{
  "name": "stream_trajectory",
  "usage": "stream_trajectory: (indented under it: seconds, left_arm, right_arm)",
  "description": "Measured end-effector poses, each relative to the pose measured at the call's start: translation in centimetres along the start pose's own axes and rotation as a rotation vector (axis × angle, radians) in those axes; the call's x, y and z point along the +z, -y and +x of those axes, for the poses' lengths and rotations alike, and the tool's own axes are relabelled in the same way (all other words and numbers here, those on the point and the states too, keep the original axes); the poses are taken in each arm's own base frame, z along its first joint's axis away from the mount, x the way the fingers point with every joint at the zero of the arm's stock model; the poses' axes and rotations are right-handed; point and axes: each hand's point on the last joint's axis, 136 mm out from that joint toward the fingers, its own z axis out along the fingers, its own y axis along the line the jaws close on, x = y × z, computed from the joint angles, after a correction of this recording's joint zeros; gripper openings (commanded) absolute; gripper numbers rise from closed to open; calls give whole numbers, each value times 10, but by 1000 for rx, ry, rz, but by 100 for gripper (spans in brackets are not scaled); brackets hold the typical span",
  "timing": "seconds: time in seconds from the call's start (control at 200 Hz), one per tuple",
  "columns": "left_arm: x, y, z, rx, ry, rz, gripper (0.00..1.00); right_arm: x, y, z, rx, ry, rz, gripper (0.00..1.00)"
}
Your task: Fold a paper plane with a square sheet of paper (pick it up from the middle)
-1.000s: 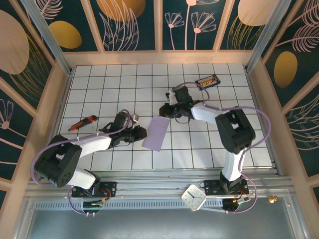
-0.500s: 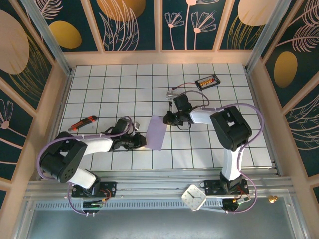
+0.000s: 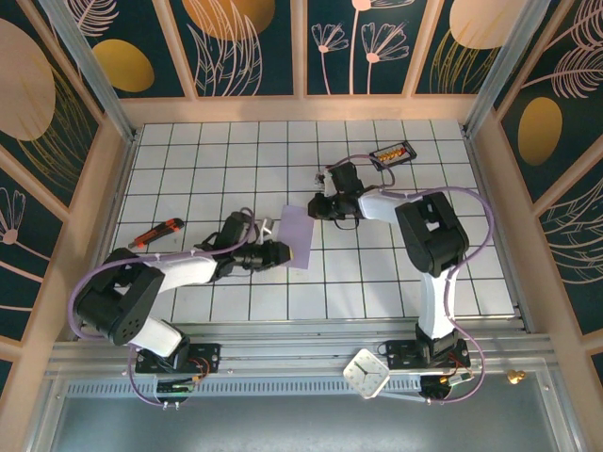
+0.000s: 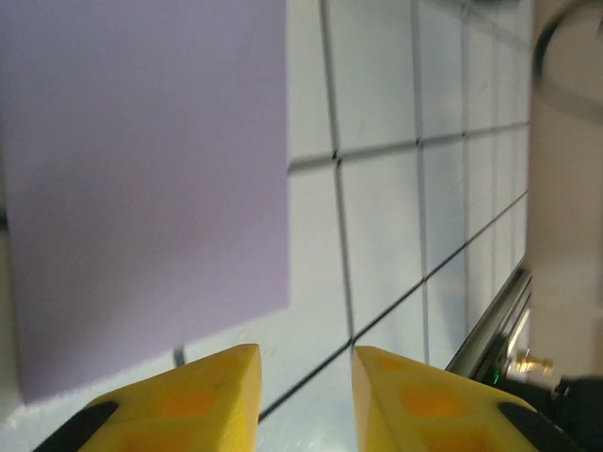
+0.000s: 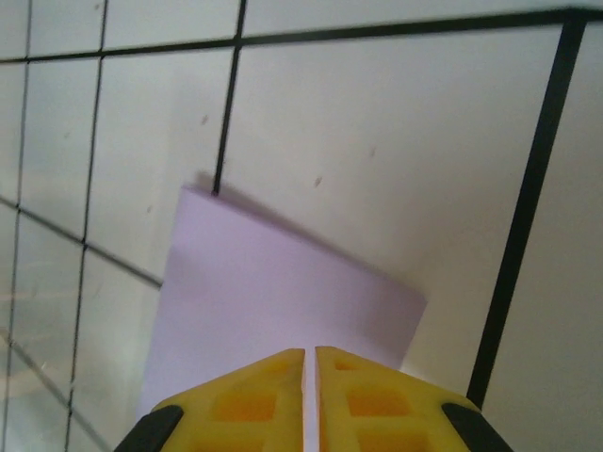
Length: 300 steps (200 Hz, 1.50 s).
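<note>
While the square sheet of paper (image 3: 300, 235) lay mid-frame, seemingly half-folded, the right gripper (image 5: 310, 352) sat with jaws pressed together at its top corner, and the left gripper (image 4: 303, 356) had jaws slightly spread, empty. Next likely called for pinning one edge and folding a corner.

This is a robot test cell in a lab, not a lived-in room. The worktop (image 3: 188, 151) is a white board ruled into a black grid. It is boxed in on three sides by wood-framed panels (image 3: 247, 47) printed with leaves and gold discs, and bare aluminium posts (image 3: 89, 66) rise at the upper corners. Along the bottom of the frame a left arm (image 3: 179, 273) and a right arm (image 3: 429, 240) are bolted to a metal rail (image 3: 301, 350), trailing lilac cables (image 3: 489, 226). A small clock (image 3: 366, 373) sits at bottom centre, and a knife (image 3: 156, 233) lies at left.
</note>
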Motion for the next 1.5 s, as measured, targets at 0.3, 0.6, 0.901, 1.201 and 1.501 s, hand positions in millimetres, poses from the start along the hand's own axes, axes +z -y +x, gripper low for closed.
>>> stream_trajectory:
  seconds: [0.3, 0.6, 0.901, 1.201, 1.501]
  left_arm:
    - [20, -5, -105, -3, 155, -43, 0]
    - [62, -34, -121, 7, 89, -126, 0]
    - [76, -52, -126, 17, 64, -168, 0]
    - [80, -51, -132, 13, 43, -128, 0]
    - [85, -47, -137, -3, 14, -75, 0]
  right_arm:
    - [-22, -44, 68, 58, -39, -112, 3]
    - [0, -49, 95, 117, -90, -130, 0]
    - [6, -36, 107, 137, -111, -103, 0]
    - [7, -34, 107, 122, -105, -95, 0]
    - [7, -33, 105, 98, -95, -85, 0]
